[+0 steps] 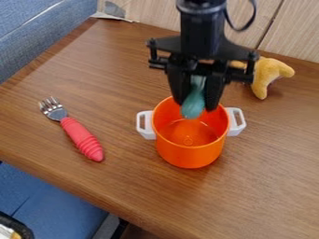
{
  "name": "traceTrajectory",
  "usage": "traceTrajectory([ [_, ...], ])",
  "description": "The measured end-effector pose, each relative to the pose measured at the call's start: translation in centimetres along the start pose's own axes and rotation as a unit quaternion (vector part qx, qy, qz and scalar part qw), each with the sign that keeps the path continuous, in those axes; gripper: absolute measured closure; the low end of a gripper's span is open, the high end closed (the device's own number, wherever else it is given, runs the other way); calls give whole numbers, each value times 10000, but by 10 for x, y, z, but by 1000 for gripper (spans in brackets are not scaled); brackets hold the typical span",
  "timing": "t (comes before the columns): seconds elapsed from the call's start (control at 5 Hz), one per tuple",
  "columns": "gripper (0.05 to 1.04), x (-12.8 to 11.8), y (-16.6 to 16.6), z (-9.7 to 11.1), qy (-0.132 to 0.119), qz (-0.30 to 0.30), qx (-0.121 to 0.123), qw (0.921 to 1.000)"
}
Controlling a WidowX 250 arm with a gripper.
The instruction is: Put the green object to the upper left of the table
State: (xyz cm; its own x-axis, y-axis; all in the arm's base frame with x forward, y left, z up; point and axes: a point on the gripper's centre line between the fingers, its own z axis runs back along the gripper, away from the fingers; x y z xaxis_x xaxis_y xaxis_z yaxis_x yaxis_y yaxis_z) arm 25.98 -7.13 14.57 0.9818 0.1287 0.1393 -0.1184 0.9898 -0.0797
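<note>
Nearest the camera, low and well to the left of the pot: a dark curved rim [24, 227], cut off by the corner of the view, something pale inside it; cannot tell what it belongs to.

Green object [194, 102]: bluish green, rounded and fuller at its lower end, narrower above. Hangs upright at the mouth of the orange pot [189, 153], lower end in line with the opening; cannot tell whether it dips below the rim.

Pincer [196, 108]: over the back part of the pot, pointing down, grasping the green object between its two fingers [213, 91]. Black arm [202, 28] rises above it, a dark cable [246, 23] looping at the arm's right.

Pot: upright on the brown wood desk [261, 186], a white handle on each side, glossy orange within.

Left of the pot, apart from it: a fork [79, 136], metal tines pointing away from the camera, ridged red handle slanting toward it.

Behind the pot and to its right: a curved yellow object [269, 73], partly hidden by the pincer.

Far behind the pot: light wood panelling [149, 11] with a dark seam; a pale flat scrap [112, 17] at the desk's back edge, left of the arm. Blue padded surface [37, 35] far left behind the pot, more blue [53, 205] below the desk, front left of the pot
</note>
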Motion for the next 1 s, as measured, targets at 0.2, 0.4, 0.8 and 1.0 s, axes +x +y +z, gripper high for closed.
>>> traceTrajectory([
  [0.2, 639, 20, 6, 17, -217, 362, -98, 9991],
  [0.4, 639, 59, 21, 30, -488, 932, -250, 9941],
  [0.8, 639, 128, 54, 15, -502, 1727, -82, 9837],
  [1.0, 639, 150, 65, -10, -348, 1884, 114, 9814],
])
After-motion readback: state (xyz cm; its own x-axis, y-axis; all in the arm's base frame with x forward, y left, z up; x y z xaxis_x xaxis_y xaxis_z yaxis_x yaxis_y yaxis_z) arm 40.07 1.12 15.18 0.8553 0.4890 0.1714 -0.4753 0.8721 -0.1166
